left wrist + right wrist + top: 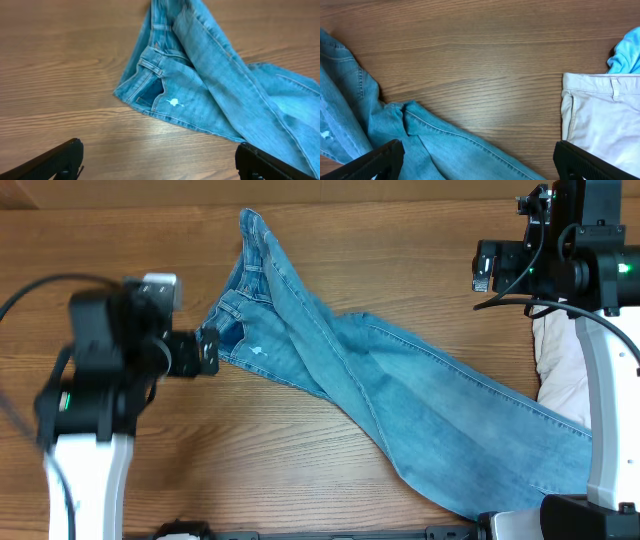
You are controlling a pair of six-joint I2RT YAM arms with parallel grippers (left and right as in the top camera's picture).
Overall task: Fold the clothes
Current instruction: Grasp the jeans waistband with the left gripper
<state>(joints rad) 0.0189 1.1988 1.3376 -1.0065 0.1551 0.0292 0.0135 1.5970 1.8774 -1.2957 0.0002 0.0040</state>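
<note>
Here, blue jeans (pixel 400 380) sprawled across wooden table (pixel 400 240), white garment (pixel 560 370) beside — left and right jaws spread wide, empty.

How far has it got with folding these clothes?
Barely begun. Done: nothing; the jeans lie sprawled and rumpled across the table, no neat fold. In hand: nothing gripped; the left gripper hovers open by the waistband, the right gripper is open too. Left: the whole fold of the jeans, and probably the white garment on the right.
</note>
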